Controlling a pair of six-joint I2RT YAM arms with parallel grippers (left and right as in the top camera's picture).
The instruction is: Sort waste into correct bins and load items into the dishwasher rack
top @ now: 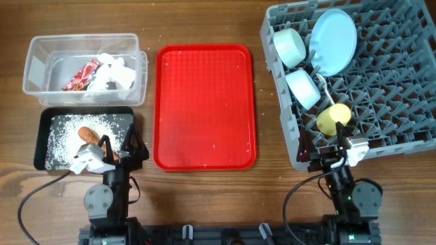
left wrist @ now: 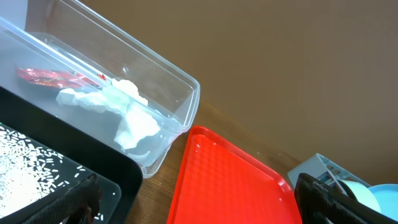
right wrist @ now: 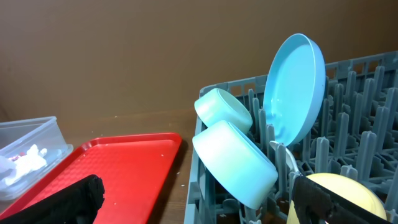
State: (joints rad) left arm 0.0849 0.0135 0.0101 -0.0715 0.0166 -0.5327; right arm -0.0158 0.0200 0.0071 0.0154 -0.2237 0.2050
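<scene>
The clear tub (top: 82, 39) holds the white tissue (top: 112, 73) and red wrapper (top: 82, 75). The black tray (top: 42, 122) holds rice (top: 65, 136) and the orange sausage piece (top: 88, 134). I see no brown scrap. The grey rack (top: 395, 82) holds the blue plate (top: 334, 41), pale green bowl (top: 289, 46), blue bowl (top: 303, 88), yellow cup (top: 332, 118) and white spoon (top: 327, 88). My left gripper (top: 119, 144) is open and empty at the black tray's near right corner. My right gripper (top: 325, 148) is open and empty at the rack's near left corner.
The flat red tray (top: 204, 105) lies between the bins and the rack, bare but for a few white specks. Bare wooden table (top: 204, 20) shows around it. Both arm bases stand at the near edge.
</scene>
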